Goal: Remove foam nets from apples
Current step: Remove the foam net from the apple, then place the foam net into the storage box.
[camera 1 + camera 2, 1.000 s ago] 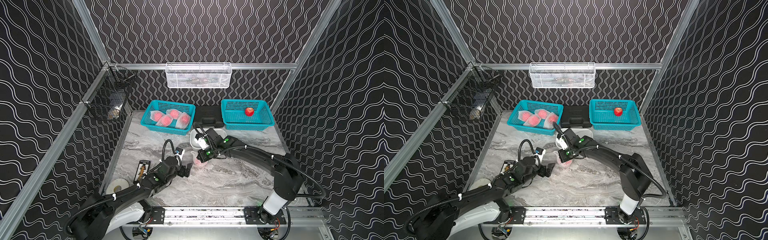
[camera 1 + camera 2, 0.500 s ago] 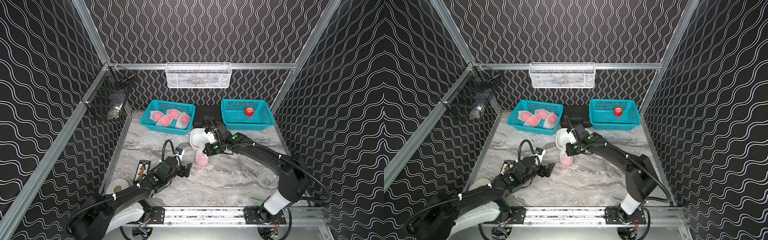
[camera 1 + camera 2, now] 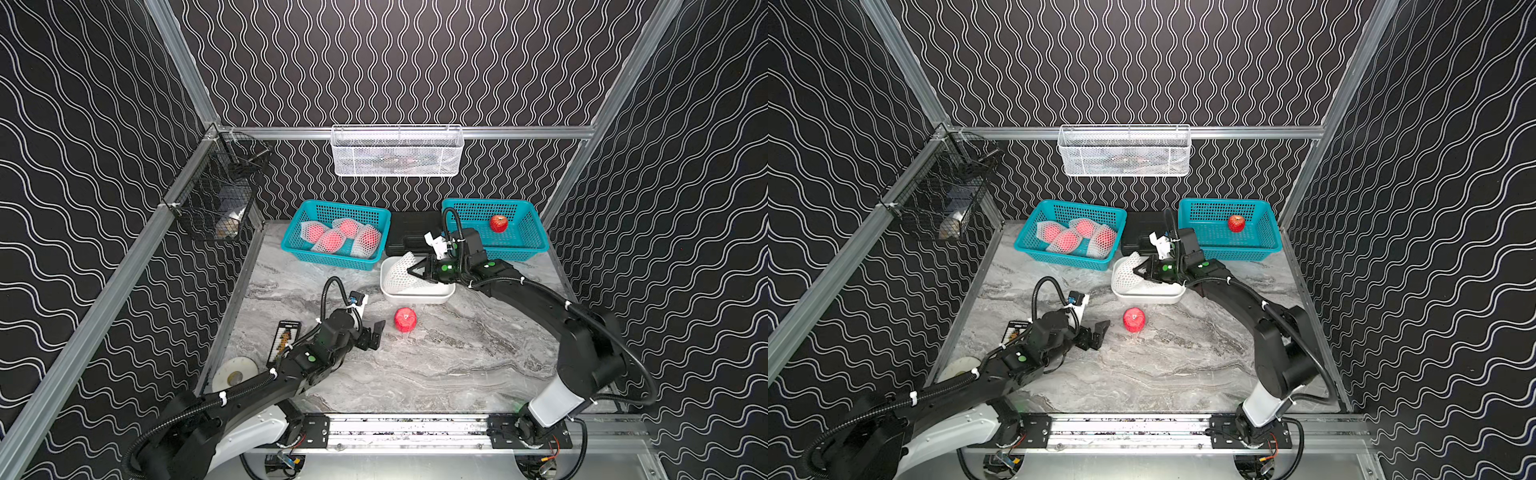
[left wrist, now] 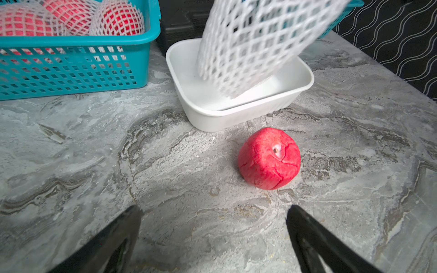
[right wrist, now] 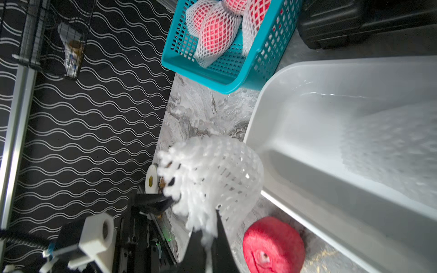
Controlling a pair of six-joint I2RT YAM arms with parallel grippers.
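White foam net (image 3: 397, 275) hangs empty from my right gripper (image 3: 410, 271), whose jaws are pinched together on one end of the sleeve. In the right wrist view I can see the dark fingers (image 5: 222, 236) meeting with the mesh squeezed between them. The net dangles over the white tub (image 3: 415, 297) with its free end in the air above the rim. A bare apple (image 3: 405, 319) lies on the marble table (image 3: 457, 361) just in front of the tub's near wall, close to it but apart. It is clear of the right gripper, which is held above the tub behind it. My left gripper (image 3: 374, 336) sits low over the table with its jaws spread wide and nothing between them. The bare apple rests just beyond its fingertips and touches neither finger, as the left wrist view shows plainly. At the back, in both top views, the left basket (image 3: 332, 261) holds the netted apples (image 3: 332, 241) packed side by side. The right basket (image 3: 519, 249) holds one unwrapped apple (image 3: 498, 223). A black case (image 3: 409, 232) lies between the two baskets, behind the tub.
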